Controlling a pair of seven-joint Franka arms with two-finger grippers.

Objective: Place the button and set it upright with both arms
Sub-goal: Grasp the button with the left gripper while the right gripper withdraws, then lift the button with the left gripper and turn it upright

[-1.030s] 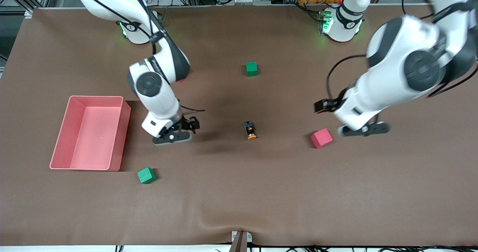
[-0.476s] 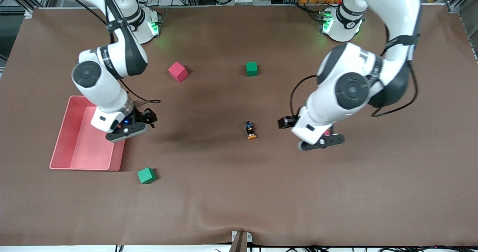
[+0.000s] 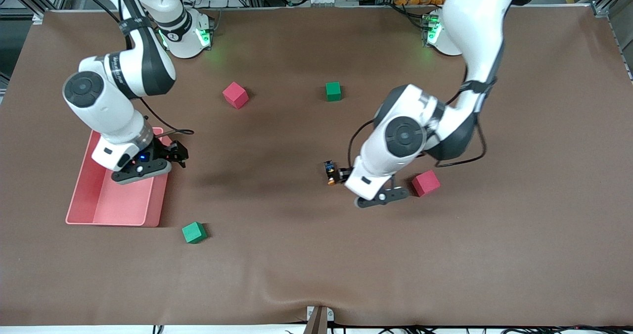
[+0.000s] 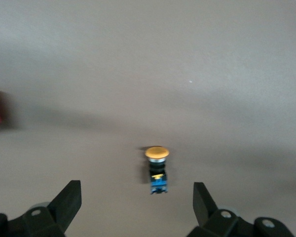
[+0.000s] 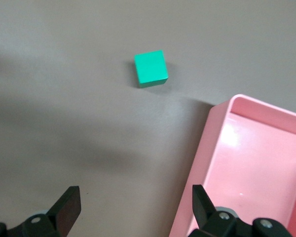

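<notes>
Button (image 3: 331, 172) first: it lies on its side on the brown table (image 3: 296, 255), about midway between the two arms' ends, with its orange cap pointing toward the front camera and its black-and-blue body pointing toward the robots' bases. In the left wrist view the button (image 4: 157, 169) sits on the cloth between the spread fingers, not touched by either one.

By my reading the task has barely begun. Nothing is held, and the button is neither lifted nor set upright. What seems done is only the approach: the left gripper (image 3: 382, 197) hangs well above the table just beside the button, between it and a red cube (image 3: 426, 183), with its jaws wide apart and empty. The grasp, the handover or shared handling by both arms, and the final standing of the button on its base all appear to be left.

The right gripper (image 3: 142, 171) hovers over the edge of the pink tray (image 3: 81, 195) at the right arm's end of the table, well apart from the button; its jaws are likewise spread and hold nothing. A green cube (image 5: 151, 68) lies on the table beside the tray, nearer the front camera. Another red cube (image 3: 235, 94) and another green cube (image 3: 333, 91) sit closer to the bases, clear of both grippers
</notes>
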